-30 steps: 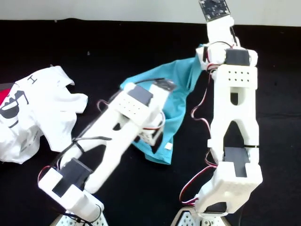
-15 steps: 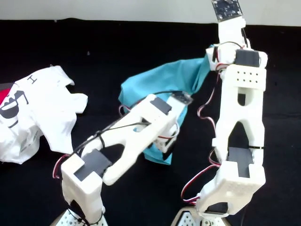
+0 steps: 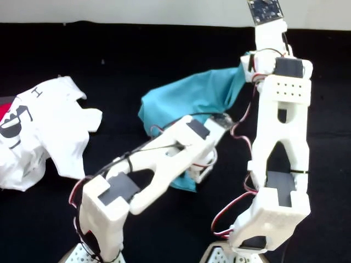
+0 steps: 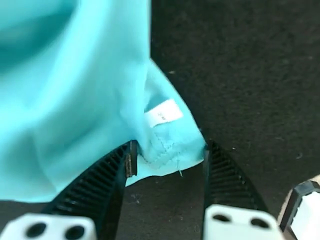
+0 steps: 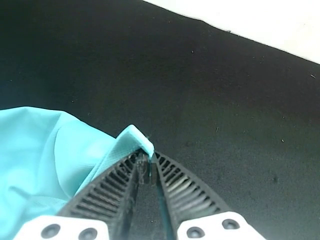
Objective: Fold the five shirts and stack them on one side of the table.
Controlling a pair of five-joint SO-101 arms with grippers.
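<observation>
A teal shirt [image 3: 186, 98] hangs from my right gripper only, the rest lying on the black table [image 3: 137, 49]. My right gripper [image 5: 146, 165] is shut on one corner of the teal shirt [image 5: 45, 145]; in the high view it holds that corner up at the back right [image 3: 245, 64]. My left gripper [image 4: 167, 155] is open, its fingers on either side of the hem corner of the teal shirt [image 4: 75, 90], just below a small white label [image 4: 164, 112]. In the high view this gripper [image 3: 200, 171] sits at the shirt's near lower edge, partly hidden under the arm.
A crumpled white shirt [image 3: 44, 131] with black print lies at the left edge, with a bit of red cloth [image 3: 4, 112] beside it. A pale strip [image 3: 164, 11] borders the table's far edge. Both arm bases stand at the near edge.
The left arm swung to the right and nearer along the teal shirt's lower edge. The right arm shifted right with its corner, then held still.
</observation>
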